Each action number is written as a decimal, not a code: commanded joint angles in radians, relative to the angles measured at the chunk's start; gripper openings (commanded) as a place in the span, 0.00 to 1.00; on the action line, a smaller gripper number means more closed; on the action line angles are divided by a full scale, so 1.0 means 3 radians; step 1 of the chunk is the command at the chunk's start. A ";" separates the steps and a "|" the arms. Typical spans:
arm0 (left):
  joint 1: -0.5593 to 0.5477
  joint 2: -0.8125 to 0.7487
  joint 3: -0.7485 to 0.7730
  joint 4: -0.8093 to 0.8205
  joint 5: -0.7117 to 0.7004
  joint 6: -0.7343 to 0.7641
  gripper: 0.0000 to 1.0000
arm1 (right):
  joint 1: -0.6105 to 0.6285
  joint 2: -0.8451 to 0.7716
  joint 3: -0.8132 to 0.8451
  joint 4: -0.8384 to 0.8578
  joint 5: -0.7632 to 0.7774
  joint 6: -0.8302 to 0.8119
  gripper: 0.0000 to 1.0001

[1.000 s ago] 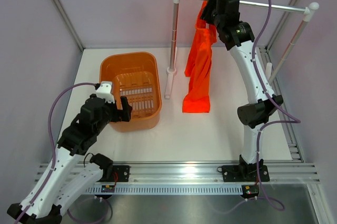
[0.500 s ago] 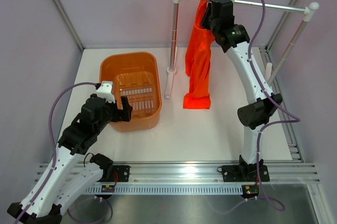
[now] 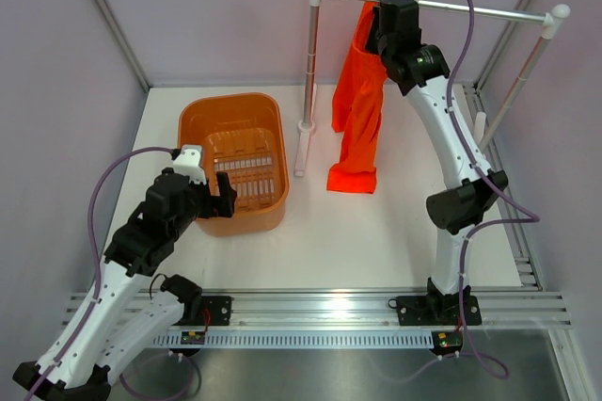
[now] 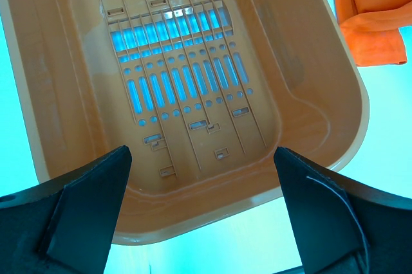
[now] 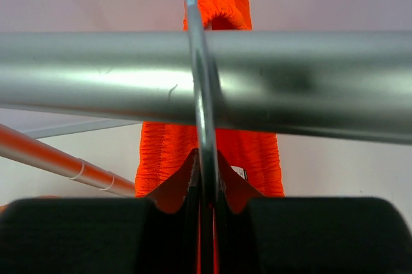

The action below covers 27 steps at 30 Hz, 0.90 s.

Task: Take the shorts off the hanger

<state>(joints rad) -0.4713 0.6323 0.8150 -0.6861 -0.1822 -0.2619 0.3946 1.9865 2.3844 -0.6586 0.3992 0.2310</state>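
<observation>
Currently my right gripper [image 5: 205, 181] is clenched on the hanger [image 5: 198, 87] where it hooks the far rail [image 5: 335, 100], shorts [image 3: 360, 109] dangling below, left gripper [image 4: 203, 203] spread wide over the basket [image 3: 200, 120]; lifting crookedly, I could snag that thin wire or lose it.

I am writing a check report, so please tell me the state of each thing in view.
hanger: hooked over the metal rail
shorts: hanging on the hanger
basket: upright, empty
left gripper: open, over the basket
right gripper: shut on the hanger
</observation>
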 commanded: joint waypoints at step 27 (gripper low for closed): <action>0.0006 -0.0113 -0.0002 0.0221 0.0407 0.0060 0.99 | 0.0040 -0.1507 -0.1033 -0.0382 -0.1222 0.0007 0.00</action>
<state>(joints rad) -0.4713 0.6235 0.8146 -0.6846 -0.1402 -0.2588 0.3950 1.6573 2.1300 -0.8516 0.1146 0.2237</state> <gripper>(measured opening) 0.988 0.156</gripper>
